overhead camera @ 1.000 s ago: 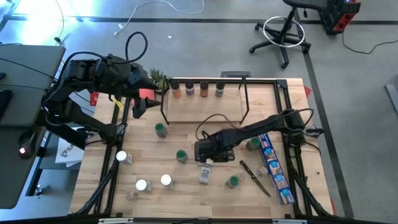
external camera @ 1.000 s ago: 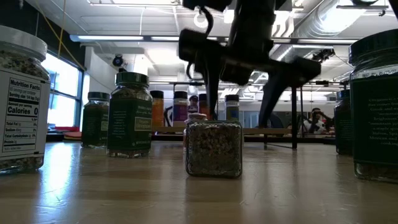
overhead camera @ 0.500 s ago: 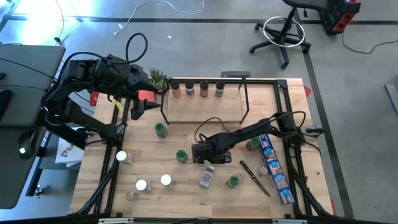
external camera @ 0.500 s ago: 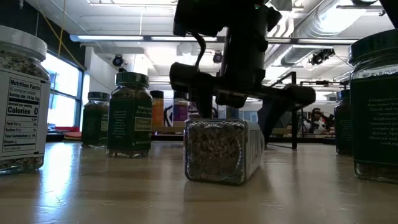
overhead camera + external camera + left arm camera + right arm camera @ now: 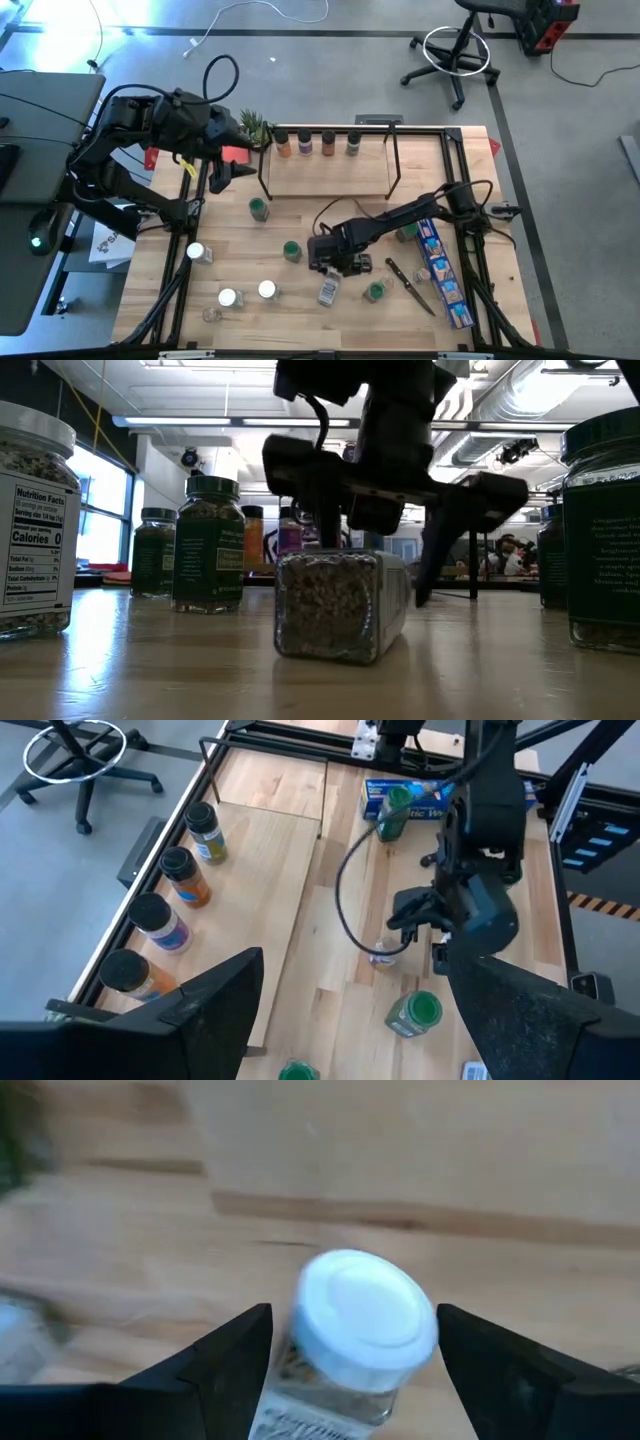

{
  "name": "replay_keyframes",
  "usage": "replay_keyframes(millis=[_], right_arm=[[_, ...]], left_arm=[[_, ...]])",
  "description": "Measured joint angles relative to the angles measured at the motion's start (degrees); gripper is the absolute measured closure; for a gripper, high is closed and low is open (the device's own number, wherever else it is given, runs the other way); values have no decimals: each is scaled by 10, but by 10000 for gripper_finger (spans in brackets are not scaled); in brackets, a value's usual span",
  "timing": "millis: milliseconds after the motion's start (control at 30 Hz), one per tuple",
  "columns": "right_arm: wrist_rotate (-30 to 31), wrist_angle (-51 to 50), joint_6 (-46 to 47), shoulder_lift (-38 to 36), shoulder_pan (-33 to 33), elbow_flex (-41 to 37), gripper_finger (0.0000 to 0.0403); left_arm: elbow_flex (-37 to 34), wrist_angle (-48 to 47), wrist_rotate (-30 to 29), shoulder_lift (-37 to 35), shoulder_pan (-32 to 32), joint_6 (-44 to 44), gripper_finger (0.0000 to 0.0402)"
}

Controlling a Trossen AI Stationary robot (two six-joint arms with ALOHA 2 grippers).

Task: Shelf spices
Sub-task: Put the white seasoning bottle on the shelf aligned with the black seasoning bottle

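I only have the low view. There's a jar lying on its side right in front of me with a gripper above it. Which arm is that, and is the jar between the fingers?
Observer: The right gripper. Its wrist view shows the white-capped jar between the open fingers, not yet clamped.
Operator: Where's the other arm?
Observer: The left gripper hangs open at the table's left edge, beside the shelf.
Operator: Anything shelved?
Observer: Four jars stand along the shelf's back.

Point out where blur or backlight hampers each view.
Right wrist view: the table is smeared, the white-capped jar soft. Low view: bright ceiling lights leave the right gripper a dark silhouette. High view: glare at the top-left corner.
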Motion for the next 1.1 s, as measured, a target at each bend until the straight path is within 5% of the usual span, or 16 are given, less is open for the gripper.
replay_keyframes(millis=[300,533,800,1100], right_arm=[[15,33,52,16,26,1,138],[23,26,59,16,35,0,218],[48,-15,-28,2,16,0,306],[168,-125,-175,-74,-45,0,352]], left_arm=[[0,-2,0,0,0,9,92],[0,-4,4,0,0,9,92],[0,-4,4,0,0,-4,92],[0,-4,-10,0,0,-16,92]])
